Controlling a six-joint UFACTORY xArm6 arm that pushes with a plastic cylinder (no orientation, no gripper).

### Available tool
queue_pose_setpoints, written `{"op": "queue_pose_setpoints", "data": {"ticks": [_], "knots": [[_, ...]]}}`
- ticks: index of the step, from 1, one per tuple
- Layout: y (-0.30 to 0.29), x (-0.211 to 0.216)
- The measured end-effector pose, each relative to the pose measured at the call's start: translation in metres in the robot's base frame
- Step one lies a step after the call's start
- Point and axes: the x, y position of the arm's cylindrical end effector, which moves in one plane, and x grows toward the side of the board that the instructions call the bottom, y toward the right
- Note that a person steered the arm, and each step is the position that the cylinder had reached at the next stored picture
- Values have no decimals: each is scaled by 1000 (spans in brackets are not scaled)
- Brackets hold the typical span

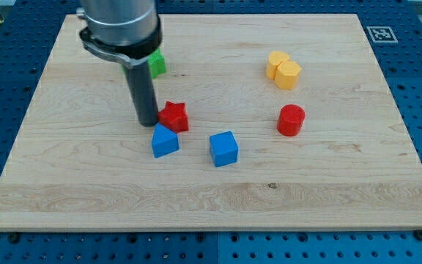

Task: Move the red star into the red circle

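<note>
The red star (174, 116) lies left of the board's middle. The red circle, a short red cylinder (291, 119), stands well to the star's right. My tip (147, 122) rests on the board at the star's left edge, touching it or nearly so. The rod rises from there to the dark arm body at the view's top left.
A blue block (165, 141) lies just below the star and tip. A blue cube (224, 149) sits to the lower right of the star. A green block (156, 64) is partly hidden behind the rod. Two yellow blocks (283, 70) sit together at the upper right. The wooden board (211, 198) lies on a blue perforated table.
</note>
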Motion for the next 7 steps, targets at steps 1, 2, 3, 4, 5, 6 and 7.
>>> {"op": "queue_pose_setpoints", "data": {"ticks": [1,2,3,4,5,6,7], "knots": [[44,4],[70,-4],[118,-4],[173,-4],[210,-3],[195,18],[183,49]]}}
